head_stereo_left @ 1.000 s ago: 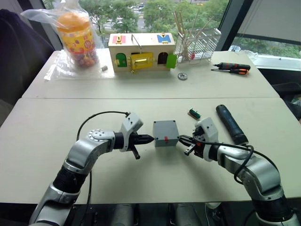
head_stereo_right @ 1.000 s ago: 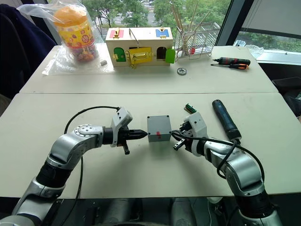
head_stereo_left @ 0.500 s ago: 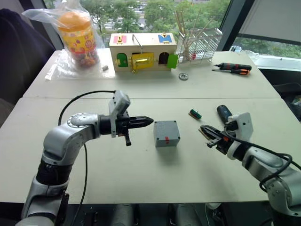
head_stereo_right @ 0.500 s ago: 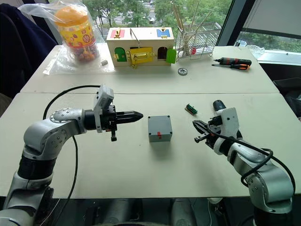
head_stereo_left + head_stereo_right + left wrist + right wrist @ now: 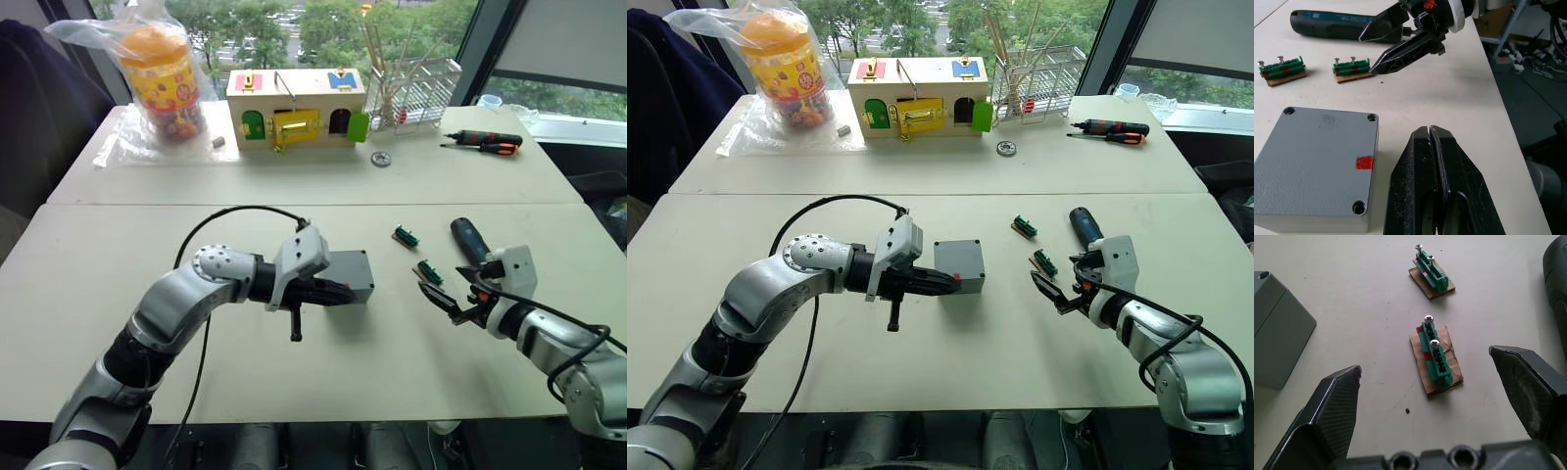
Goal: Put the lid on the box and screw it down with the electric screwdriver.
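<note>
The small grey plastic box (image 5: 958, 266), a red mark on its side, sits mid-table (image 5: 921, 372). The left pincer (image 5: 1429, 134), fingers pressed together and holding nothing, lies just beside the box's near face. The right pincer (image 5: 1435, 396) is spread wide over a green screw-terminal block on brown card (image 5: 1436, 360), a second such block (image 5: 1431, 273) beyond it. The thick black electric screwdriver (image 5: 1085, 228) lies behind the right pincer.

A printed label on the jar at the back left, and small lettering on the electric screwdriver.
</note>
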Available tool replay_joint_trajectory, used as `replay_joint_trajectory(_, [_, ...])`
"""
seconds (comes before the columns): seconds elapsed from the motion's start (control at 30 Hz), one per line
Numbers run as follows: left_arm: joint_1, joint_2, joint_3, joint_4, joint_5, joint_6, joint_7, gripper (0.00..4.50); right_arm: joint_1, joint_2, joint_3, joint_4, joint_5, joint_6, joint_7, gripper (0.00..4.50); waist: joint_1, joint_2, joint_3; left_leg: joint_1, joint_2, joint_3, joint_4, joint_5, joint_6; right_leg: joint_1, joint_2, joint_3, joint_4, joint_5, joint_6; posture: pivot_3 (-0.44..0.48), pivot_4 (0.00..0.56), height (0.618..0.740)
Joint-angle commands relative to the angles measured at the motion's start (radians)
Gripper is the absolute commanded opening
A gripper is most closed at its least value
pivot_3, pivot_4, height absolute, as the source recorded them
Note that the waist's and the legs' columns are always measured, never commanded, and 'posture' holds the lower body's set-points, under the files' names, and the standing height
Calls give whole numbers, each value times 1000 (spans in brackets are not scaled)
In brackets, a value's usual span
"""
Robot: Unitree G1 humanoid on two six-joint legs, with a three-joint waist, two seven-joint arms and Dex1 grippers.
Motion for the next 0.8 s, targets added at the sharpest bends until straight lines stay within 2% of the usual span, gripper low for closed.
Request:
replay_joint_trajectory(0.03, [8, 3, 12, -25, 4, -16, 4, 0, -20, 6, 6, 14, -14, -48, 9, 3869, -1, 0, 0, 0, 0, 0, 0, 0, 0, 0, 0, 0, 0, 0, 0, 0, 150, 711])
replay_joint_trajectory(0.07, [11, 4, 13, -22, 7, -18, 6, 0, -24, 6, 10, 24, -17, -55, 10, 3611, -1, 0, 0, 0, 0, 0, 0, 0, 0, 0, 0, 0, 0, 0, 0, 0, 150, 711])
replay_joint_trajectory(0.13, [16, 3, 14, -21, 14, -21, 8, 0, -32, 5, 19, 43, -27, -72, 10, 2792, -1, 0, 0, 0, 0, 0, 0, 0, 0, 0, 0, 0, 0, 0, 0, 0, 150, 711])
replay_joint_trajectory(0.33, [26, 1, 19, -32, 11, -17, 7, 0, -56, 5, 36, 87, -43, -103, 16, 2792, 0, 0, 0, 0, 0, 0, 0, 0, 0, 0, 0, 0, 0, 0, 0, 0, 150, 711])
replay_joint_trajectory(0.43, [27, 1, 20, -31, 11, -18, 8, 0, -64, 8, 46, 103, -50, -114, 18, 1958, 0, 0, 0, 0, 0, 0, 0, 0, 0, 0, 0, 0, 0, 0, 0, 0, 150, 711])
replay_joint_trajectory(0.5, [28, 2, 20, -31, 11, -17, 8, 0, -67, 8, 51, 112, -55, -121, 20, 1021, -1, 0, 0, 0, 0, 0, 0, 0, 0, 0, 0, 0, 0, 0, 0, 0, 150, 711])
replay_joint_trajectory(0.8, [31, -3, 18, -28, 14, -19, 18, 0, -79, 17, 59, 135, -66, -136, 19, 1021, 0, 0, 0, 0, 0, 0, 0, 0, 0, 0, 0, 0, 0, 0, 0, 0, 150, 711])
